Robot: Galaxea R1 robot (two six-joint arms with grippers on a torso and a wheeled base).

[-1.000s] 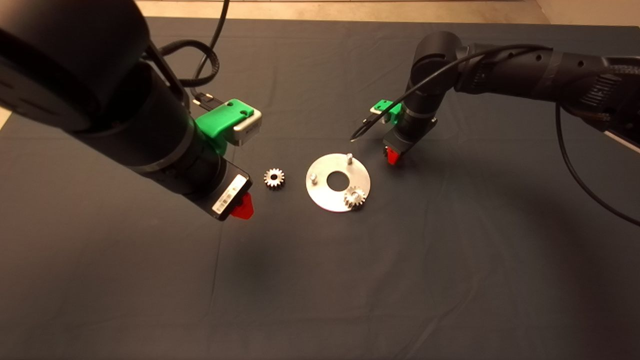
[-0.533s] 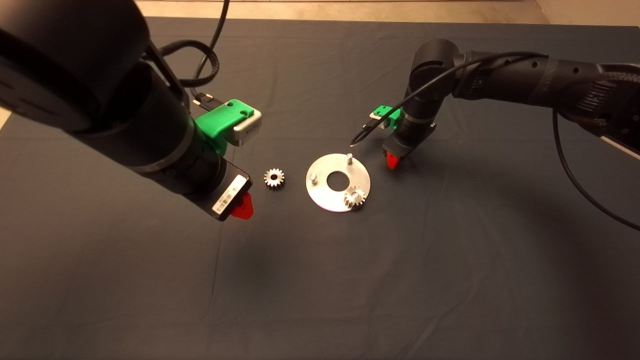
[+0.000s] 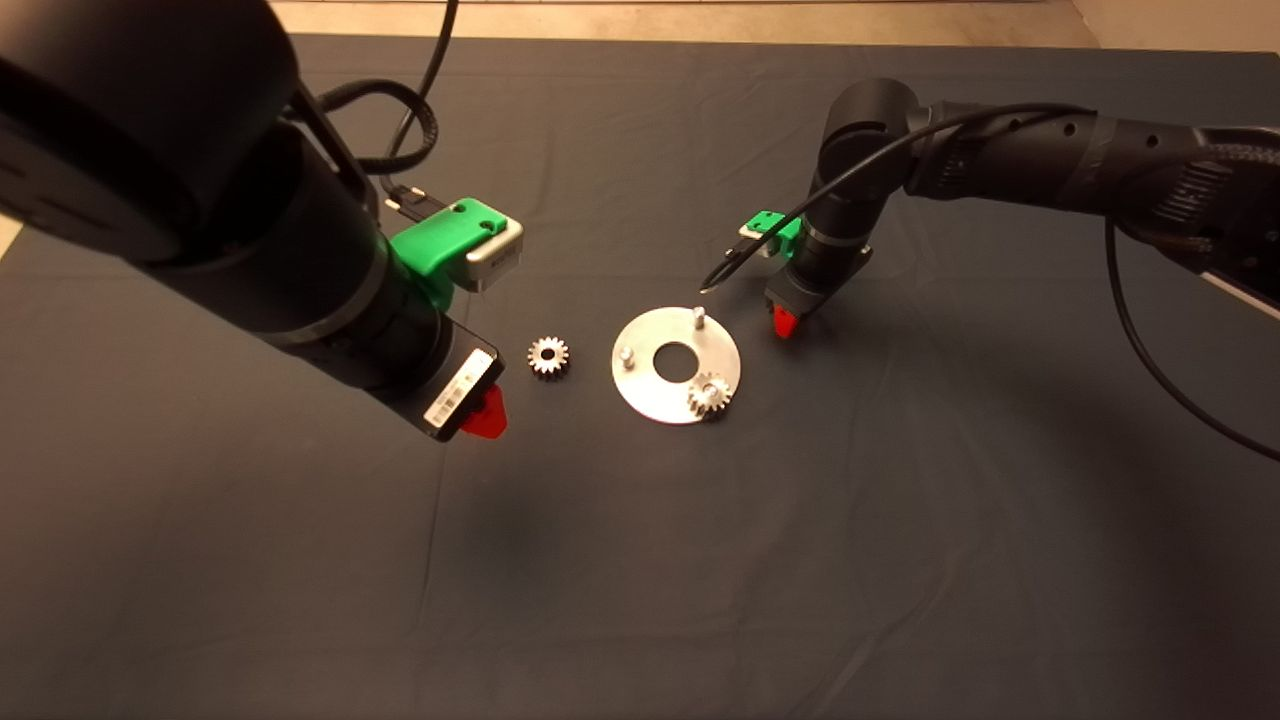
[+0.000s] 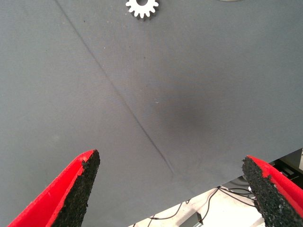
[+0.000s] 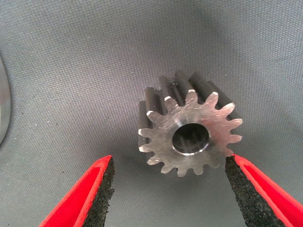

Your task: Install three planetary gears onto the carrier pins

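Observation:
The shiny carrier disc (image 3: 650,395) lies mid-mat with two bare carrier pins (image 3: 699,314) (image 3: 627,354). One planetary gear (image 3: 709,393) sits on the third pin. A second gear (image 3: 548,356) lies loose on the mat left of the disc; it also shows in the left wrist view (image 4: 141,7). My right gripper (image 3: 785,320) is low over the mat just right of the disc. In its wrist view the right gripper (image 5: 170,194) is open around a third gear (image 5: 189,127) lying flat, one pad (image 5: 244,189) close to its teeth. My left gripper (image 3: 485,415) (image 4: 170,189) is open and empty, short of the loose gear.
The dark mat (image 3: 640,560) has a crease (image 4: 128,111) under the left gripper. The disc's rim (image 5: 2,109) shows in the right wrist view. Past the mat's edge, cables lie on the floor (image 4: 208,208). A black cable (image 3: 760,240) hangs by the right wrist.
My right gripper has come down a little toward the mat beside the disc, then held still. The left arm, the disc and the gears have not moved.

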